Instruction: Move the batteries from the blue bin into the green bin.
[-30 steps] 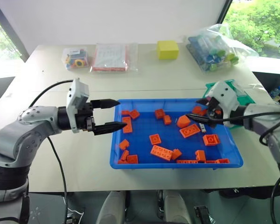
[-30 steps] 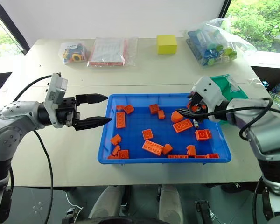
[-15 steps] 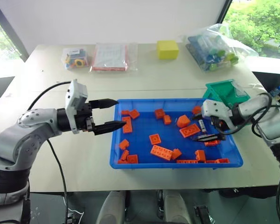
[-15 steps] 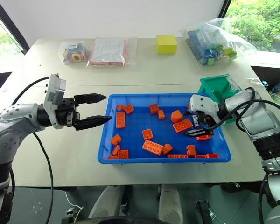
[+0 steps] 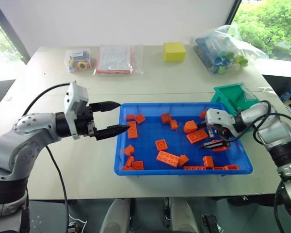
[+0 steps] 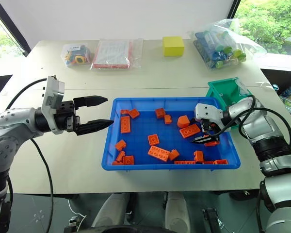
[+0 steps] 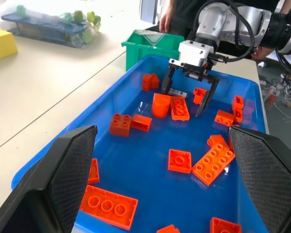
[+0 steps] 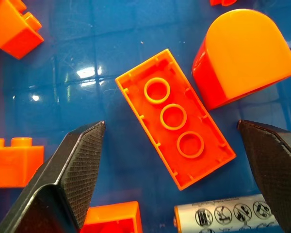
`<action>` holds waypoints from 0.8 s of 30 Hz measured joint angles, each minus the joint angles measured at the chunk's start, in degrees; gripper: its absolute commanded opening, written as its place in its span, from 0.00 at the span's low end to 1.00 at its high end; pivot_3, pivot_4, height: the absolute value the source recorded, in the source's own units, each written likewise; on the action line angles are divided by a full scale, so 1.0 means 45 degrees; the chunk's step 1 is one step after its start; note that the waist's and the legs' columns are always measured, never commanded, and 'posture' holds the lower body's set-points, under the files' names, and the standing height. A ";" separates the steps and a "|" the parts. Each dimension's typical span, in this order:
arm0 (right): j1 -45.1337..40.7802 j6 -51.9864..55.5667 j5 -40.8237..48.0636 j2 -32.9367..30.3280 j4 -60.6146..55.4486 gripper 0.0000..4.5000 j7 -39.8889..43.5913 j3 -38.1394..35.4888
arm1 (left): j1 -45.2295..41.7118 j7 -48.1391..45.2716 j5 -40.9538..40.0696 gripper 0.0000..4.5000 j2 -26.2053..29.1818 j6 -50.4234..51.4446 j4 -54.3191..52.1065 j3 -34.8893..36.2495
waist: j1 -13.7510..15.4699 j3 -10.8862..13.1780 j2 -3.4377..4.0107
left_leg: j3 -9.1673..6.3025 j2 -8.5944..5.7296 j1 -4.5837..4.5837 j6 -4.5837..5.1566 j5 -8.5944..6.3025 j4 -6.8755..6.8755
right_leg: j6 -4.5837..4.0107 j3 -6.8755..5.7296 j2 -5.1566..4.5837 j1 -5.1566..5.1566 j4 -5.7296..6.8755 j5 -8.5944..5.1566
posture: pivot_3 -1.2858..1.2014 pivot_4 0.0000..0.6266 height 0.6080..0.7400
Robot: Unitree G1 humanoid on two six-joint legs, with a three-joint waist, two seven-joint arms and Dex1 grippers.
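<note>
Orange toy bricks (image 5: 167,158) are lying scattered across the blue bin (image 5: 136,171) on the tabletop (image 5: 150,82), hiding the batteries among them. One battery (image 8: 230,215) is lying at the bin's right end beside an upturned brick (image 8: 175,119), and the right pincer (image 7: 191,86) is hanging over it with its fingers spread, empty, probably lining up a grasp. Small printed symbols are showing on the battery's wrapper, but no brand is legible. Off the bin's left edge, the left pincer (image 5: 111,118) is waiting released. Just past the right corner, the green bin (image 5: 235,95) is standing ready.
</note>
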 measured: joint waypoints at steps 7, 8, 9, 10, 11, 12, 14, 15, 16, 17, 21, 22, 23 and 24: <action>0.1702 0.1836 0.0809 -0.0338 -0.3201 0.25 0.0401 -0.0448 | -0.0309 -0.0090 0.0015 1.00 -0.0033 -0.0012 0.0123 -0.0054 | 0.0014 0.0000 0.0000 | -0.0009 0.0000 -0.0001 0.0000 0.0000 0.0000 | 0.0005 -0.0001 -0.0001 0.0000 0.0005 0.0001 | 0.52 0.24 0.64; 0.2083 0.2529 0.1196 -0.0355 -0.4101 0.25 0.0412 -0.0534 | -0.0322 -0.0102 0.0019 1.00 -0.0059 -0.0012 0.0145 -0.0068 | 0.0014 0.0000 0.0000 | -0.0012 0.0000 -0.0001 0.0000 -0.0001 0.0000 | 0.0005 -0.0001 -0.0002 0.0000 0.0006 0.0001 | 0.52 0.24 0.64; 0.2303 0.3179 0.1541 -0.0345 -0.4847 0.25 0.0348 -0.0577 | -0.0341 -0.0118 0.0023 1.00 -0.0092 -0.0013 0.0179 -0.0094 | -0.0003 0.0000 0.0001 | -0.0010 0.0001 0.0000 0.0000 -0.0001 0.0000 | 0.0005 0.0001 -0.0003 -0.0002 0.0008 0.0002 | 0.52 0.24 0.64; 0.2470 0.3983 0.1925 -0.0280 -0.5704 0.25 0.0155 -0.0672 | -0.0354 -0.0138 0.0026 1.00 -0.0116 -0.0015 0.0214 -0.0147 | -0.0026 0.0001 0.0002 | -0.0010 0.0004 0.0002 0.0000 -0.0001 -0.0001 | 0.0004 0.0002 -0.0002 -0.0004 0.0009 0.0001 | 0.52 0.24 0.64; 0.2525 0.4649 0.2258 -0.0157 -0.6468 0.25 -0.0049 -0.0742 | -0.0366 -0.0159 0.0034 1.00 -0.0154 -0.0016 0.0247 -0.0215 | -0.0044 0.0001 0.0001 | -0.0010 0.0007 0.0004 0.0000 -0.0001 -0.0001 | 0.0003 0.0002 -0.0001 -0.0004 0.0010 0.0001 | 0.52 0.24 0.64; 0.2560 0.5168 0.2536 -0.0011 -0.7108 0.25 -0.0288 -0.0831 | -0.0368 -0.0190 0.0036 1.00 -0.0169 -0.0018 0.0247 -0.0302 | -0.0039 0.0001 0.0001 | -0.0012 0.0007 0.0005 -0.0001 -0.0002 -0.0001 | 0.0003 0.0002 -0.0001 -0.0004 0.0011 0.0001 | 0.52 0.24 0.64; 0.2668 0.5863 0.2865 0.0282 -0.8099 0.25 -0.0840 -0.0870 | -0.0372 -0.0231 0.0038 1.00 -0.0180 -0.0019 0.0249 -0.0401 | 0.0013 0.0000 0.0001 | -0.0014 0.0007 0.0005 -0.0001 -0.0002 0.0000 | 0.0000 0.0001 -0.0001 -0.0003 0.0011 -0.0001 | 0.52 0.24 0.64; 0.2799 0.6130 0.2888 0.0504 -0.8388 0.25 -0.1220 -0.0871 | -0.0373 -0.0237 0.0041 1.00 -0.0180 -0.0020 0.0256 -0.0416 | 0.0023 -0.0002 -0.0005 | -0.0014 0.0007 0.0004 -0.0001 -0.0002 0.0000 | -0.0002 0.0001 -0.0002 -0.0001 0.0006 -0.0002 | 0.52 0.24 0.64; 0.2875 0.6326 0.2881 0.0744 -0.8484 0.25 -0.1572 -0.0842 | -0.0374 -0.0245 0.0043 1.00 -0.0179 -0.0021 0.0275 -0.0418 | 0.0042 -0.0002 -0.0007 | -0.0015 0.0003 0.0001 -0.0002 -0.0002 0.0001 | -0.0006 0.0000 -0.0004 0.0001 0.0004 -0.0004 | 0.52 0.24 0.64; 0.2920 0.6561 0.2870 0.0943 -0.8523 0.37 -0.1938 -0.0804 | -0.0385 -0.0256 0.0045 1.00 -0.0179 -0.0021 0.0310 -0.0428 | 0.0051 -0.0001 -0.0006 | -0.0014 -0.0002 0.0000 -0.0002 -0.0001 0.0004 | -0.0007 0.0001 -0.0008 0.0001 0.0004 -0.0004 | 0.52 0.24 0.64; 0.3021 0.6851 0.2322 0.0963 -0.8603 0.77 -0.3177 -0.0730 | -0.0481 -0.0304 0.0048 1.00 -0.0176 -0.0027 0.0410 -0.0436 | 0.0040 -0.0001 -0.0006 | -0.0011 -0.0008 -0.0004 -0.0001 -0.0001 0.0013 | -0.0007 0.0002 -0.0011 0.0001 0.0002 -0.0003 | 0.52 0.24 0.64; 0.2996 0.6972 0.2194 0.0894 -0.8651 0.77 -0.3464 -0.0746 | -0.0481 -0.0320 0.0048 1.00 -0.0175 -0.0031 0.0411 -0.0436 | 0.0031 -0.0001 -0.0006 | -0.0012 -0.0007 -0.0003 -0.0002 -0.0001 0.0012 | -0.0007 0.0002 -0.0009 0.0000 0.0004 -0.0003 | 0.52 0.24 0.64; 0.2908 0.7280 0.2108 0.0838 -0.8732 0.77 -0.3765 -0.0802 | -0.0481 -0.0332 0.0048 1.00 -0.0173 -0.0032 0.0412 -0.0437 | 0.0028 -0.0001 -0.0006 | -0.0014 -0.0004 -0.0003 -0.0001 -0.0001 0.0012 | -0.0007 0.0001 -0.0006 -0.0002 0.0006 -0.0003 | 0.52 0.24 0.64; 0.2808 0.7635 0.2122 0.0820 -0.8790 0.77 -0.4009 -0.0910 | -0.0481 -0.0337 0.0048 1.00 -0.0173 -0.0033 0.0411 -0.0438 | 0.0025 -0.0001 -0.0006 | -0.0014 -0.0002 -0.0003 -0.0001 -0.0001 0.0011 | -0.0007 0.0001 -0.0005 -0.0003 0.0008 -0.0003 | 0.52 0.24 0.64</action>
